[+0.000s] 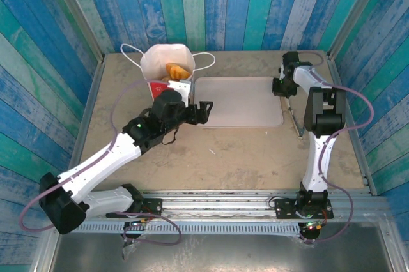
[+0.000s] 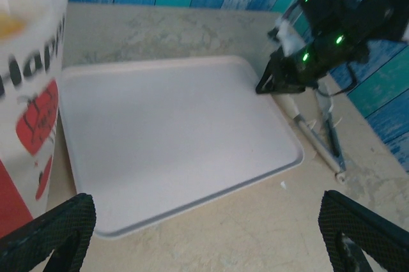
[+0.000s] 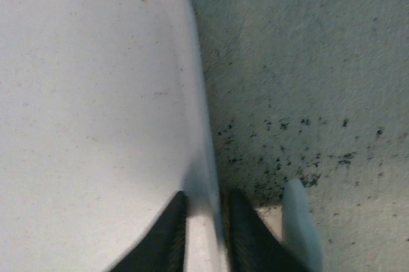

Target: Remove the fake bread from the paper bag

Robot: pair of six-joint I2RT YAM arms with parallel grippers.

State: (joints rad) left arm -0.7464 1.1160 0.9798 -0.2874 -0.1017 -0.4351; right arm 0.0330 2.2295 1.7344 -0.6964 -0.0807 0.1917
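Note:
The paper bag (image 1: 160,64), red below and white above, stands open at the back left with golden fake bread (image 1: 177,69) showing inside. In the left wrist view the bag (image 2: 29,93) stands at the left edge, with a yellow blur of bread (image 2: 9,26) in it. My left gripper (image 1: 203,111) hangs open just right of the bag, over the tray's near left corner, its jaws (image 2: 208,234) wide apart and holding nothing. My right gripper (image 1: 279,87) sits at the tray's far right corner, one dark finger on each side of the rim (image 3: 204,234).
The flat pale tray (image 1: 239,103) lies bare in the middle of the table, right of the bag. A pair of tongs (image 1: 294,119) lies along its right side. A pale rounded piece (image 3: 300,221) sits beside my right fingers. Blue plank walls close the back and sides.

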